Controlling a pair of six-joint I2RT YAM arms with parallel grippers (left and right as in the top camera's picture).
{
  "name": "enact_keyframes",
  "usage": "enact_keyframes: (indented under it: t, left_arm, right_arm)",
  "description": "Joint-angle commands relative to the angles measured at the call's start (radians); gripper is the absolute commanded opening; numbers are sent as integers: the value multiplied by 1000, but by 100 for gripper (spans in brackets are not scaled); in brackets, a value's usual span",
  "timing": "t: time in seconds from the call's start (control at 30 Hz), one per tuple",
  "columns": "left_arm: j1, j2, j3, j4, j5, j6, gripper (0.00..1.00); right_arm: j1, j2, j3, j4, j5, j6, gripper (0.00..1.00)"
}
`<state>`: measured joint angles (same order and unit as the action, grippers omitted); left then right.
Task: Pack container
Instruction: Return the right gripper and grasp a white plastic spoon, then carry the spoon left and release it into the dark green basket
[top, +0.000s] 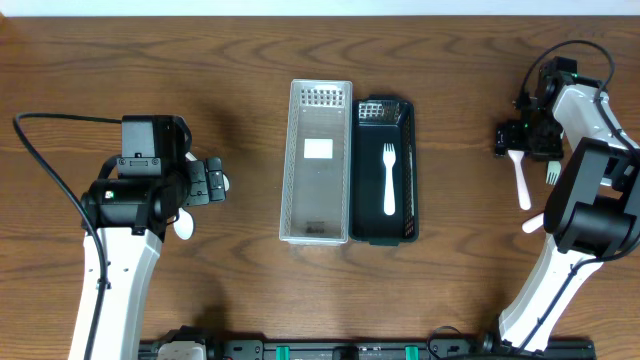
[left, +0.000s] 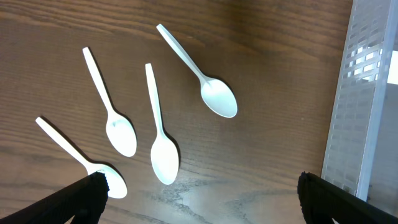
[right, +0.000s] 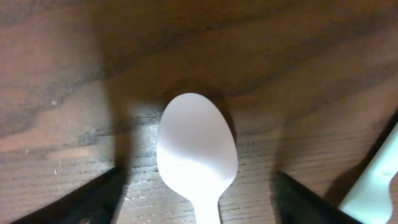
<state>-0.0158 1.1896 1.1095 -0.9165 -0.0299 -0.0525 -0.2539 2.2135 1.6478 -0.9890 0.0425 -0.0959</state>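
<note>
The clear basket (top: 318, 200) and dark tray (top: 405, 165) lie side by side on the worktop (top: 200, 60), long axes running away from the robot.
A fork (top: 389, 180) lies lengthwise in the tray, tines far. The right hand (right: 198, 183) stands open astride a spoon (right: 196, 143); the left hand (left: 202, 190) gapes wide over four spoons (left: 163, 155).

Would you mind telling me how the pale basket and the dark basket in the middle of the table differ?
Colour: the pale basket is translucent white, the dark basket nearly black. Contents: the dark basket holds a white fork; the pale basket shows no cutlery. Size: the pale basket is longer and wider than the dark basket. Both are rectangular, perforated, and lie side by side lengthwise.
</note>
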Motion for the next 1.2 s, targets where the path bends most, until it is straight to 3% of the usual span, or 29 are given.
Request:
enact_keyframes:
  t: [0.0, 0.7, 1.17]
  left_arm:
    - [0, 6, 14, -2, -8, -5, 99]
    - [0, 6, 14, -2, -8, -5, 99]
    - [0, 6, 14, -2, -8, -5, 99]
  right_arm:
    - [0, 14, -3, 2, -4, -9, 61]
    - [0, 14, -3, 79, -7, -10, 55]
    - [0, 14, -8, 61, -24, -10, 32]
